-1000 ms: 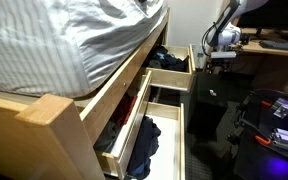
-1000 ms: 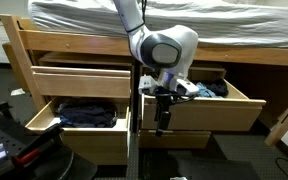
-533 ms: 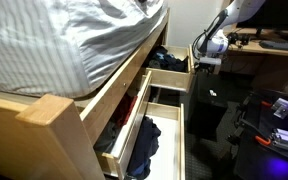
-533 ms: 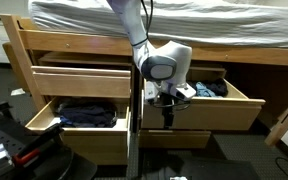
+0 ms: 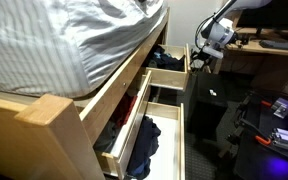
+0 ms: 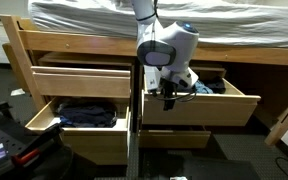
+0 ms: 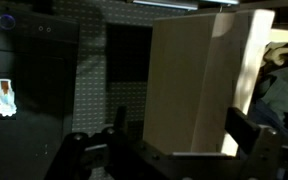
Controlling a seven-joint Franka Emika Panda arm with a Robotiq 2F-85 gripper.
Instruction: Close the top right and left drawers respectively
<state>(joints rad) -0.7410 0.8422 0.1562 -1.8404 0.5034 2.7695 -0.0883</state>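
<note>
Surveyed dim bedroom under pine bed frame (image 5: 54, 125). Found nearest deep drawer (image 6: 89, 145) pulled out, navy clothes (image 5: 144, 140) inside. Logged top left drawer (image 6: 79, 82) partly out, red and grey clothes inside. Farther, caught top right drawer (image 6: 219, 110) open, blue cloth (image 6: 209, 88) inside; tool (image 6: 170, 98) spread wide at its front. Judged neither closed yet.

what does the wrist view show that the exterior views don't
Only the wrist view: a close look at the open tool, its fingers spread with the pine drawer front between them, and dark speckled floor behind. Only the exterior views: the striped mattress, the bed frame, and a lower drawer holding navy clothes. Shared: the tool at that drawer front.
</note>
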